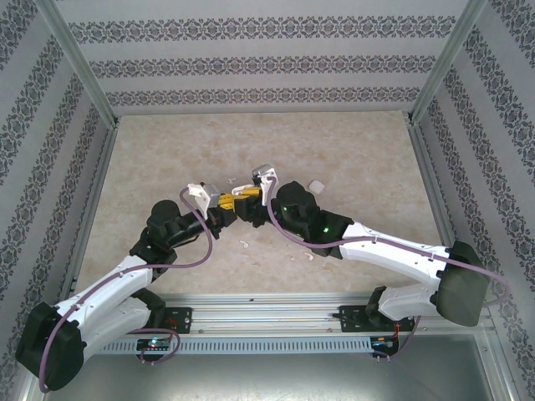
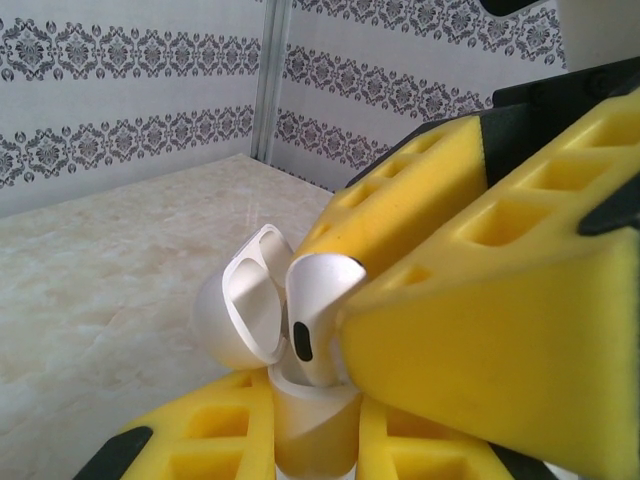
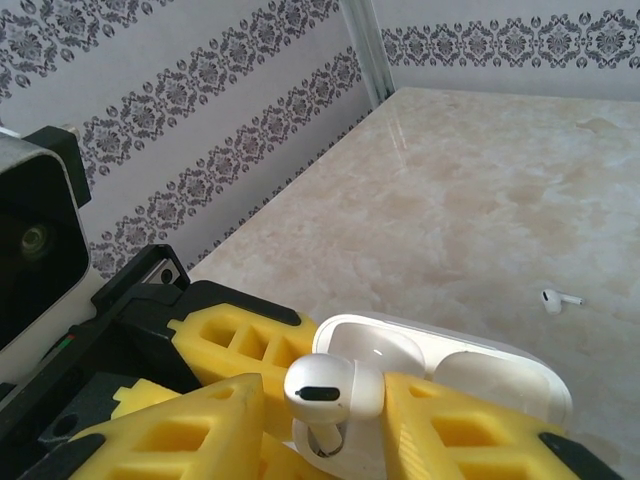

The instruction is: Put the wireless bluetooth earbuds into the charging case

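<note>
left wrist view: left end effector (image 2: 310, 458) clamped on the open charging case (image 2: 305, 415). right end effector (image 3: 325, 440) open around one earbud (image 2: 318, 300), stem down, long axis near vertical, tip partly in its well. judged: seating unfinished. a loose earbud (image 3: 556, 298) waits on the counter (image 3: 480, 180).

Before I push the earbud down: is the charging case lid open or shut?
Open. The lid stands swung back off the charging case, earbud at its mouth.
</note>
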You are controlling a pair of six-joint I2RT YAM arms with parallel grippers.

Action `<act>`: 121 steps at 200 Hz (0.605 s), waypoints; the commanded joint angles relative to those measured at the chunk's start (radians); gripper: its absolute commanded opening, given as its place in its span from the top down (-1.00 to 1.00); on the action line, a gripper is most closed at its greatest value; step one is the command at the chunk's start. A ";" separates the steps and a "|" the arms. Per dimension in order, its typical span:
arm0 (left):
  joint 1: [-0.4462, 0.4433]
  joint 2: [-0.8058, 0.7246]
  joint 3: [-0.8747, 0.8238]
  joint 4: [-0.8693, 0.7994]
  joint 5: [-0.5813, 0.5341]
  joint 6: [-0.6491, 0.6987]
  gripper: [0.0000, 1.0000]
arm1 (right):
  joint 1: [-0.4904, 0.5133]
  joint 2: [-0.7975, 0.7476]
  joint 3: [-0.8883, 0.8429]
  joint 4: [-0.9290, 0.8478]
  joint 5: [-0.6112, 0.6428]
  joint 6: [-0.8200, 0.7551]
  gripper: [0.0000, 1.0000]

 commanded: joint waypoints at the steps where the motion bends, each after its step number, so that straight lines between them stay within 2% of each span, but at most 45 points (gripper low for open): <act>1: -0.015 -0.038 0.014 0.084 0.003 -0.002 0.96 | 0.012 -0.002 0.003 -0.101 -0.004 0.002 0.26; 48: -0.015 -0.045 0.015 0.068 0.003 0.005 0.93 | 0.012 -0.010 0.055 -0.157 0.020 0.037 0.01; 121: -0.015 -0.032 0.028 0.039 0.058 0.001 0.93 | 0.012 -0.041 0.260 -0.404 0.066 0.114 -0.20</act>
